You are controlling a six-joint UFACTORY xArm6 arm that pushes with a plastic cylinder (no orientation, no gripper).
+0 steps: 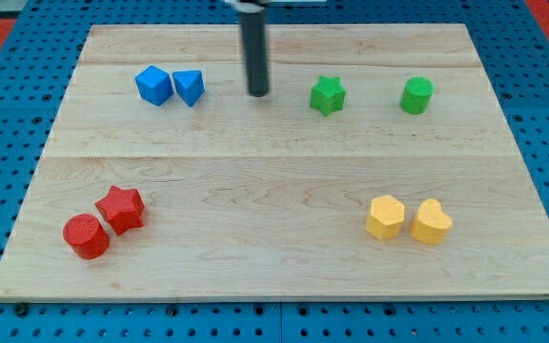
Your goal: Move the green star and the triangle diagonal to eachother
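Camera view: blue triangle (189, 87) points toward view's bottom, beside blue cube.

Lighting: bright, even and diffuse from overhead; the pale wooden worktop (284, 191) shows no glare, only a mild sheen along its upper planks. Shadows: short, soft, tucked close beneath each block and beside the dark rod (256, 52). Focus: reasonably sharp centrally, slight softness and compression blur throughout; edges show mild perspective convergence.
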